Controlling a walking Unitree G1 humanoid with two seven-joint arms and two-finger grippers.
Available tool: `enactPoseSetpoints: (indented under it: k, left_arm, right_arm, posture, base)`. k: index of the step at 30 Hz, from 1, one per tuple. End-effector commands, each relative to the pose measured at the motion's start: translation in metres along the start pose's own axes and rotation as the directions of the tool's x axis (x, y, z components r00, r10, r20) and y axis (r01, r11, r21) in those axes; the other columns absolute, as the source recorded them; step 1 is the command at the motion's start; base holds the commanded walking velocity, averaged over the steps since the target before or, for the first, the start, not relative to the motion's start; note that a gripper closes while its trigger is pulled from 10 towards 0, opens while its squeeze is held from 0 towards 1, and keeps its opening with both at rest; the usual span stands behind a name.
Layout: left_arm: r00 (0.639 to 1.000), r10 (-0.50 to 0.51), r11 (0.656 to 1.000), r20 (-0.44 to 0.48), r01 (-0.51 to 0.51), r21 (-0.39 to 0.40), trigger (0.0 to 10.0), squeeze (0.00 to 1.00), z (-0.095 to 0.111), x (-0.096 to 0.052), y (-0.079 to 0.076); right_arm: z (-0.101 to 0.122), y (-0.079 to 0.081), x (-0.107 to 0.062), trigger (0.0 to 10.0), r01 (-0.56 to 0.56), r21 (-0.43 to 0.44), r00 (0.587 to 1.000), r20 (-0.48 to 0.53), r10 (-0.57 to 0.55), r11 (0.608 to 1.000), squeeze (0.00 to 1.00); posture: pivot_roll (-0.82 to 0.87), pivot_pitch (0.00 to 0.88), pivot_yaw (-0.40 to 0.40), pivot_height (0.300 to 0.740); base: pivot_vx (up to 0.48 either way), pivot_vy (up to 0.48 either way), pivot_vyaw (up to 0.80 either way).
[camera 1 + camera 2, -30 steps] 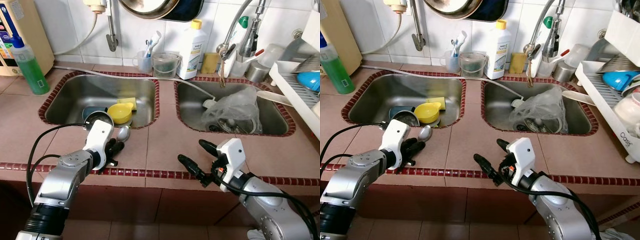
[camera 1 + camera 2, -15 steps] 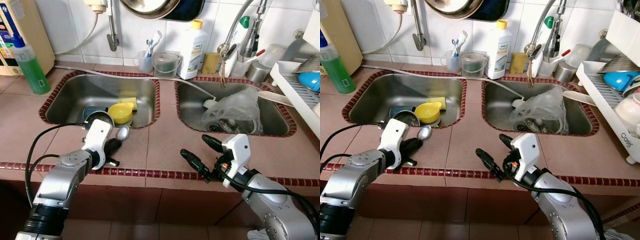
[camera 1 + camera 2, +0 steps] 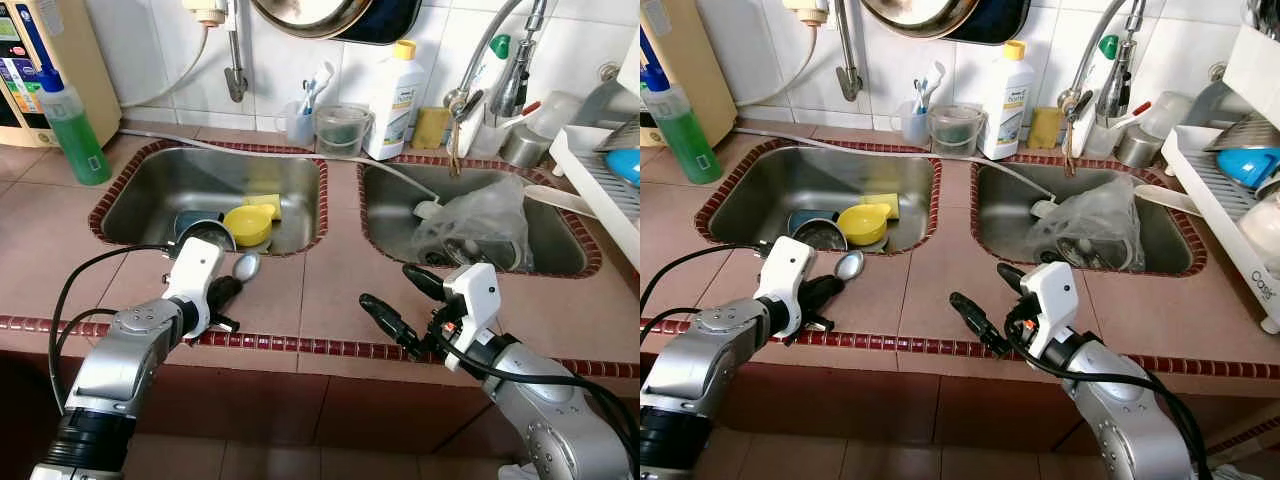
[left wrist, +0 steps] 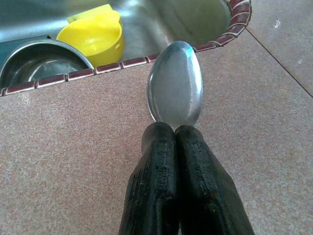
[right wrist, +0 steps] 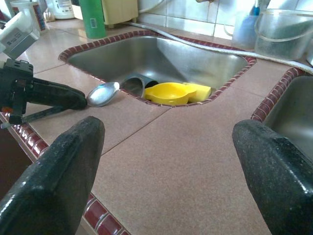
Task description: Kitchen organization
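Spanning the view was the pinkish tiled counter with its red-brown trim, holding two steel sinks; the left steel sink contained a round yellow plastic bowl. My left gripper, fingers pressed together, pinched the small shiny metal spoon just above the counter, near that sink's front rim. My right gripper hovered spread wide, apart from it.

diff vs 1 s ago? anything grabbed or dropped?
The right gripper has risen from the counter's front edge and edged forward toward the right sink, fingers open, holding nothing. The left gripper has closed on the spoon over the counter. Sink contents unchanged; the overall shift is the camera moving.
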State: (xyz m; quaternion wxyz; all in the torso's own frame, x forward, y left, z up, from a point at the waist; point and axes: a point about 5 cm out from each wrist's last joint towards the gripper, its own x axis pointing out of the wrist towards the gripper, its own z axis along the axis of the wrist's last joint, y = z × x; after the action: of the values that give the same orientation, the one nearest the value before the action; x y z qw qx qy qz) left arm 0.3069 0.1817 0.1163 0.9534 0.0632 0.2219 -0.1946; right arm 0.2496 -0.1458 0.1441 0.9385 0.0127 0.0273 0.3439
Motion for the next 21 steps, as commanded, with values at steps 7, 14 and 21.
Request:
enactPoseSetpoints:
  k: [7,14,21]
  left_arm:
    - [0.999,-0.002,0.999,0.035,0.003,-0.046,0.0,0.00,0.0041,0.0011,-0.0010]
    - [0.999,-0.034,0.999,0.018,0.035,-0.039,0.0,0.00,0.0004,0.0013,-0.0045]
    - [0.998,-0.047,0.997,0.037,0.049,-0.052,0.0,0.00,0.0024,0.0005,-0.0077]
  right_arm:
    - [0.0073,-0.0040,0.0009,10.0,0.009,-0.003,1.000,0.023,-0.009,1.000,0.00]
    - [0.0079,-0.0039,0.0027,10.0,0.008,0.000,1.000,0.025,-0.008,1.000,0.00]
    - [0.0086,-0.0046,0.0038,10.0,0.010,-0.001,1.000,0.028,-0.010,1.000,0.00]
  posture:
    - [0.04,0.000,-0.050,0.740]
    - [0.04,0.000,-0.049,0.740]
    - [0.05,0.000,-0.048,0.740]
  base:
    - [0.000,0.000,0.00]
    - [0.000,0.000,0.00]
    - [0.000,0.000,0.00]
